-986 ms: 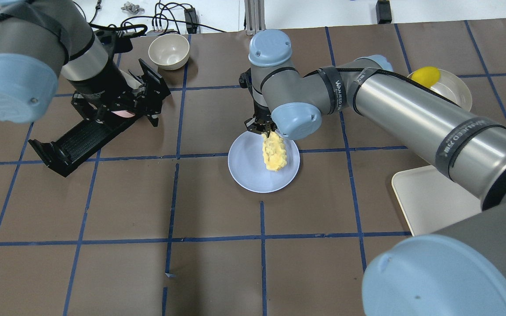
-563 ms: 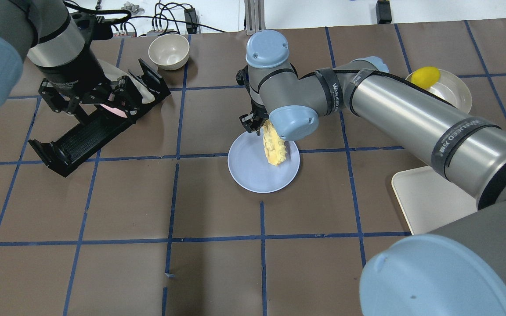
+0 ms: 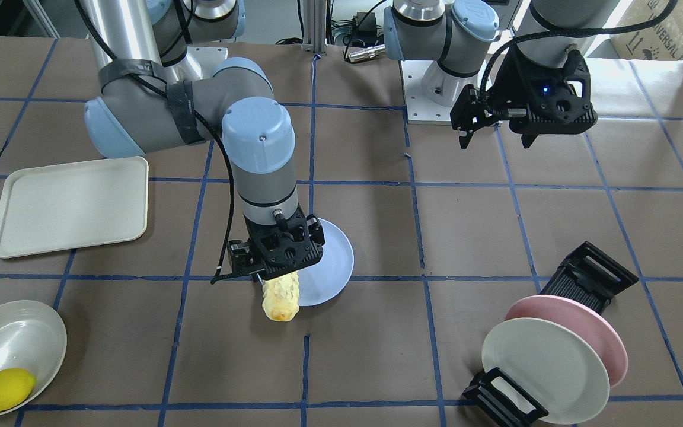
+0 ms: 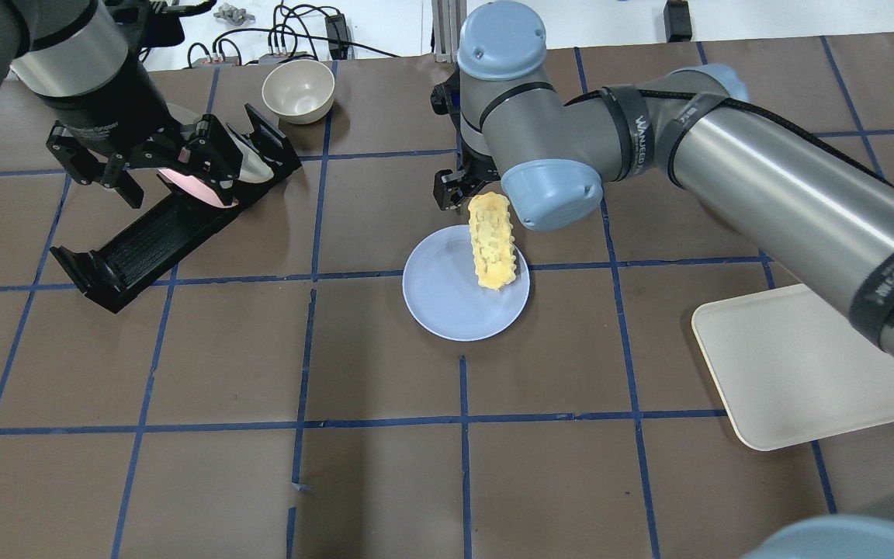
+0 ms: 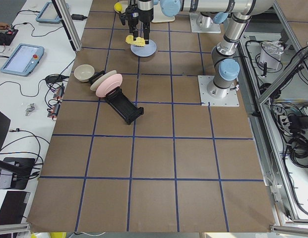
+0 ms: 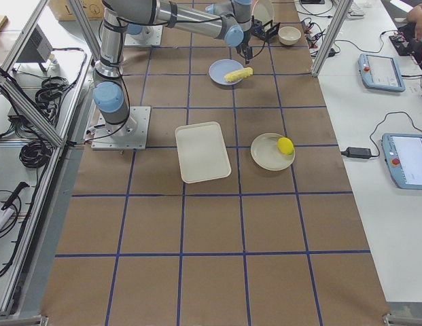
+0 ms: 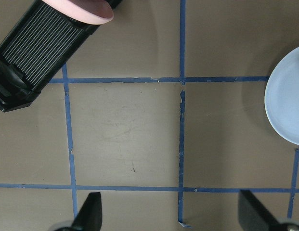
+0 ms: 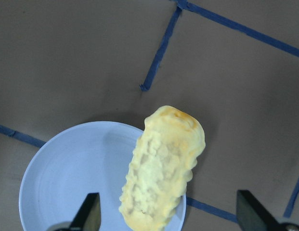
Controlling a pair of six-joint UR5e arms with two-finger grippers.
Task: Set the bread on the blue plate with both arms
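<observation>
The bread (image 4: 491, 241) lies across the far rim of the blue plate (image 4: 443, 299). Its pale end rests on the plate and its golden-brown end (image 3: 282, 313) sticks out over the table. My right gripper (image 4: 455, 194) hangs above the plate's far edge. In the right wrist view its fingertips (image 8: 91, 211) stand wide apart on either side of the bread (image 8: 161, 168) without touching it, so it is open. My left gripper (image 4: 171, 178) is open and empty, raised high over the bare table between the dish rack and the plate. The left wrist view shows the plate's edge (image 7: 286, 101).
A black dish rack (image 4: 136, 241) holds a pink plate (image 3: 578, 332) and a cream-white plate (image 3: 543, 370). A cream bowl (image 4: 298, 91) stands behind it. A cream tray (image 4: 804, 365) lies at the right. A lemon (image 3: 2, 389) sits in a pale dish (image 3: 21, 338).
My right arm has risen and pulled back from the plate. The bread was held in my right gripper over the plate and now reaches over its far rim. My left arm has risen.
</observation>
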